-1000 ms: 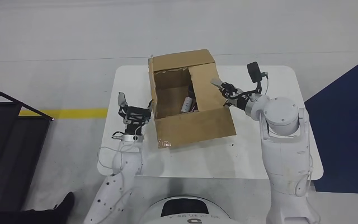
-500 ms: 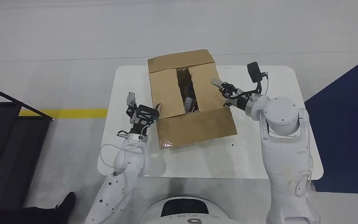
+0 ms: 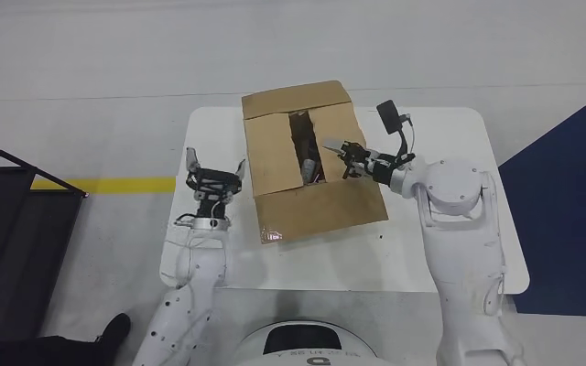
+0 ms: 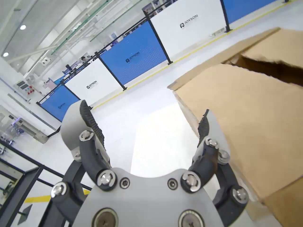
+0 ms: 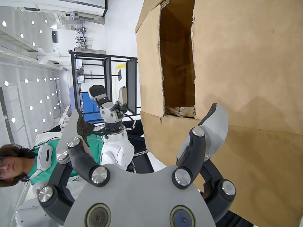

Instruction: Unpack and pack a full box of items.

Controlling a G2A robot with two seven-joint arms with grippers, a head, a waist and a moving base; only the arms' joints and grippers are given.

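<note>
Since half a second ago the left end effector [image 3: 216, 166] has pulled back from the box [image 3: 311, 209] toward 9 o'clock. The right end effector [image 3: 336, 149] has slid in from 3 o'clock, farther across the right top flap [image 3: 341, 137] toward the middle.

The cardboard box stands at the 12 o'clock side of the white tabletop [image 3: 439, 242]. Its two top flaps are folded down, leaving a narrow dark gap [image 3: 302, 146] between them. A pale item [image 3: 309, 167] shows through the gap, too small to identify.

The left end effector is released, fingers spread wide, holding nothing. It hovers over the tabletop at the box's 9 o'clock, near the left wall and apart from it.

The right end effector is also released and empty. It hangs over the right flap beside the gap. In the right wrist view one fingertip [image 5: 216, 112] lies over the flap's edge; whether it touches the cardboard cannot be told.
</note>
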